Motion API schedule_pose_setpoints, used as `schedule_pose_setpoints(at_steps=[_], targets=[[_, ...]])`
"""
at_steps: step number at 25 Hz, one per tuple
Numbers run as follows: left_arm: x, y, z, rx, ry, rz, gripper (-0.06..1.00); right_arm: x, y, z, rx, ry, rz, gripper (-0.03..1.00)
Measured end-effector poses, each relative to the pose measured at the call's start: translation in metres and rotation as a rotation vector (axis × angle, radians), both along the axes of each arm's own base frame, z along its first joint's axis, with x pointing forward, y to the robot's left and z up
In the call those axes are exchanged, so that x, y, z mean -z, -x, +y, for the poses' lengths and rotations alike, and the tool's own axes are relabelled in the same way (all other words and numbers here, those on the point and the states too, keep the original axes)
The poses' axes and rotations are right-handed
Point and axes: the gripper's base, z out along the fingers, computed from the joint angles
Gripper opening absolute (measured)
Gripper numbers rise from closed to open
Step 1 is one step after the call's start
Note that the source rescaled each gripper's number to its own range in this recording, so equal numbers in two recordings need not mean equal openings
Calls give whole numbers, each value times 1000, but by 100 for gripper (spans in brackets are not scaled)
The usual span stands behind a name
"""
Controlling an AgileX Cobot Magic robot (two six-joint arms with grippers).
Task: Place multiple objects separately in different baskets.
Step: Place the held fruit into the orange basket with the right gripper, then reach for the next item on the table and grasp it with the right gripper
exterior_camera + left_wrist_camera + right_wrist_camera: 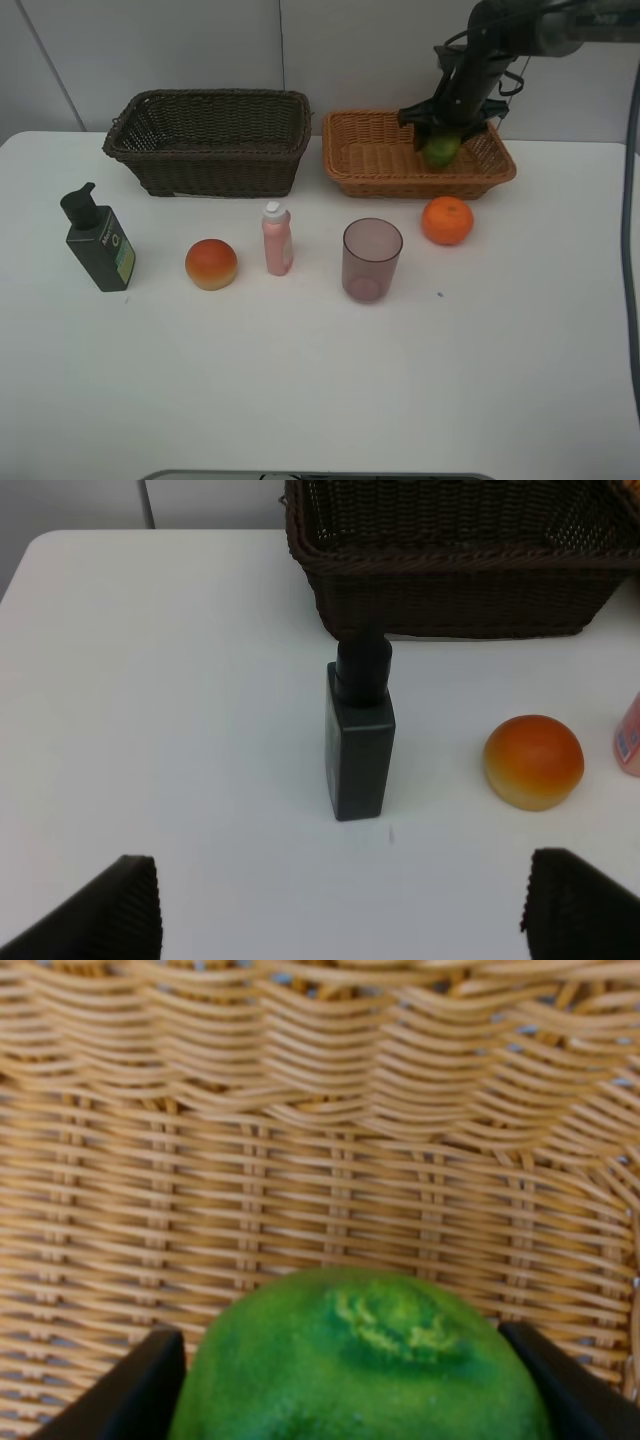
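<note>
My right gripper point(443, 138) is inside the light tan basket point(360, 165), shut on the green round fruit point(443, 151). In the right wrist view the fruit point(360, 1360) sits between both fingers point(130, 1390), close over the woven floor point(300, 1180). On the table stand the dark green pump bottle point(98, 240), the peach-like fruit point(211, 264), the pink bottle point(277, 240), the purple cup point(371, 260) and the orange point(447, 220). My left gripper point(340, 920) is open, hanging short of the pump bottle point(360, 735) and the peach-like fruit point(534, 762). It is out of the high view.
The dark brown basket point(210, 150) stands at the back left, beside the tan one, and nothing shows inside it. The objects form a row across the middle of the white table point(320, 400). A wall runs behind the baskets.
</note>
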Motion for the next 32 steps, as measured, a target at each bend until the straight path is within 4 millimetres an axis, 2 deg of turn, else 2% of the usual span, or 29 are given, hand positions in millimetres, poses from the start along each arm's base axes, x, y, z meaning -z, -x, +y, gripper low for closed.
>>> schedule_pose_setpoints(at_steps=[1, 2, 5, 7, 11, 14, 16, 20, 26, 28, 29, 32], targets=[[0, 0, 0, 0, 0, 0, 88, 0, 0, 0, 12, -6, 0, 62], [0, 0, 0, 0, 0, 0, 88, 0, 0, 0, 20, -9, -1, 67], [0, 0, 0, 0, 0, 0, 88, -1, 0, 0, 33, -16, -3, 91], [0, 0, 0, 0, 0, 0, 88, -4, 0, 0, 33, -18, -13, 97], [0, 0, 0, 0, 0, 0, 88, -24, 3, -1, 34, -24, -41, 100], [0, 0, 0, 0, 0, 0, 88, -53, 12, 2, 32, -24, -51, 100], [0, 0, 0, 0, 0, 0, 88, -81, 24, 6, 20, -32, -84, 100], [0, 0, 0, 0, 0, 0, 88, -103, 57, 7, -6, -50, -126, 100], [0, 0, 0, 0, 0, 0, 88, -82, 127, -2, -4, -110, -86, 100], [0, 0, 0, 0, 0, 0, 88, -74, 145, -6, -4, -121, -88, 100], [0, 0, 0, 0, 0, 0, 88, -74, 145, -6, -4, -121, -88, 100], [0, 0, 0, 0, 0, 0, 88, -60, 164, -10, -7, -124, -84, 100]])
